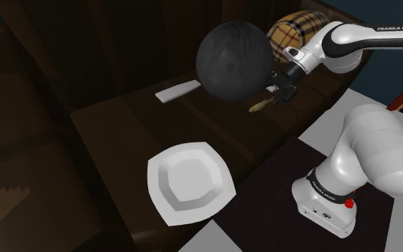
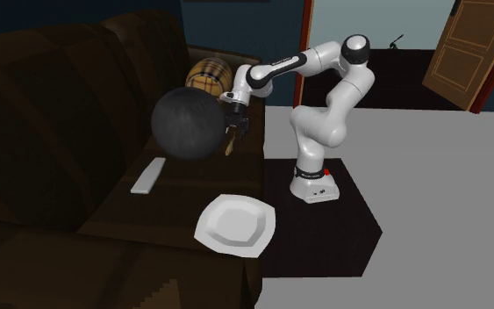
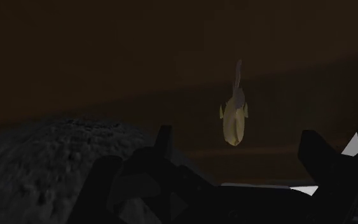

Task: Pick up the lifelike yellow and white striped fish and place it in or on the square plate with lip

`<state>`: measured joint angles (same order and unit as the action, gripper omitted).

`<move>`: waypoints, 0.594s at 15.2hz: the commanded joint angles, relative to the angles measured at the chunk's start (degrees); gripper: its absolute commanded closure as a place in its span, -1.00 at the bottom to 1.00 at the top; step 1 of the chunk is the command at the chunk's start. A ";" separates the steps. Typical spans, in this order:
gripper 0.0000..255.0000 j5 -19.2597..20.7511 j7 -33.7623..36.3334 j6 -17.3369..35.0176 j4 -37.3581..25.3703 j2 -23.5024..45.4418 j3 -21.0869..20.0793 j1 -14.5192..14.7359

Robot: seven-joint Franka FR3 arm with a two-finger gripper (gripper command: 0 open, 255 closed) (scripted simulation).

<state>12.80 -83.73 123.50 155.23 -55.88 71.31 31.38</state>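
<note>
One fish (image 1: 259, 106) lies on the sofa (image 1: 121, 136), well apart from the plate (image 1: 155, 183), below wide-open jaws.

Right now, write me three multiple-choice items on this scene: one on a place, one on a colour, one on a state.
1. Where does the striped fish lie?
A. on the floor
B. on the sofa seat, beside the black ball
C. on the robot's stand

2. What colour is the square plate?
A. white
B. red
C. black

3. How is the claw?
A. shut on the fish
B. shut on the ball
C. open, holding nothing

Key: 1 B, the shoulder view shows the fish on the dark seat next to the ball. 2 A, the plate is drawn plain white. 3 C, in the wrist view the fingers stand apart and the fish lies beyond them, untouched.
</note>
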 commanded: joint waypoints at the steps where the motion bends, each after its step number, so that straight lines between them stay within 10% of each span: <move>1: -1.00 0.18 -0.13 1.60 1.40 0.55 0.77 1.19; 9: -1.00 0.38 -0.09 3.13 2.13 1.00 1.52 2.01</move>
<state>13.20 -83.81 126.61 157.29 -54.90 72.86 33.21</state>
